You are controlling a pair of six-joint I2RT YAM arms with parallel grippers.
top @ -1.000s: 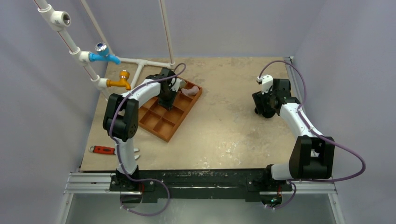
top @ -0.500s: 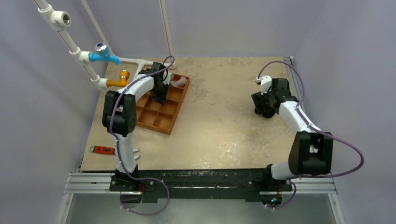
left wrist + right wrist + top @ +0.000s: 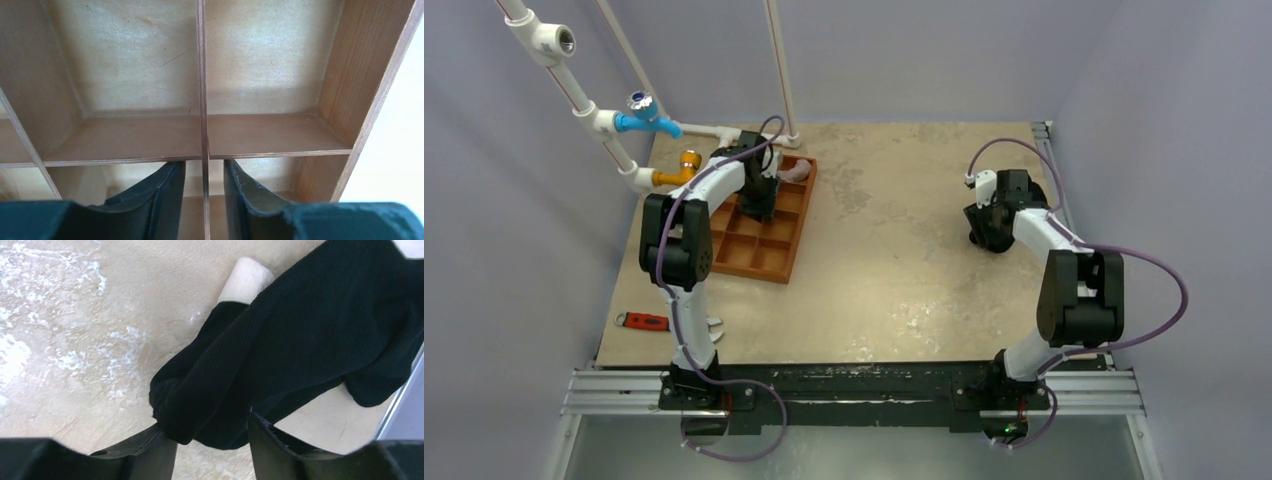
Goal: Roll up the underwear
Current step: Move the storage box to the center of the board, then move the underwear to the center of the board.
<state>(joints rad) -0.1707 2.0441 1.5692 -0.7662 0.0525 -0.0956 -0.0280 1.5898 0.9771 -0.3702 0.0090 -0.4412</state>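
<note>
The black underwear [image 3: 300, 330] lies bunched on the table at the far right. A white ribbed end [image 3: 247, 280] sticks out from under it. My right gripper [image 3: 212, 427] is closing on a folded lump of the underwear, low on the table. In the top view the right gripper [image 3: 986, 228] covers the garment. My left gripper [image 3: 761, 205] is down in the orange-brown compartment tray [image 3: 769, 262]. Its fingers [image 3: 165, 192] stand narrowly apart astride a thin divider [image 3: 201, 75], with a gap on each side, and hold nothing.
A pink cloth bundle [image 3: 796, 172] sits in the tray's far corner. White pipes with a blue tap [image 3: 646, 112] and an orange tap [image 3: 686, 170] stand at the far left. A red-handled tool [image 3: 644, 321] lies near the left edge. The table's right rail [image 3: 405, 405] runs close beside the underwear.
The left gripper moved left and back, and the tray slid and turned with it toward the pipes. The right arm's elbow swung inward; its gripper stayed at the underwear.
</note>
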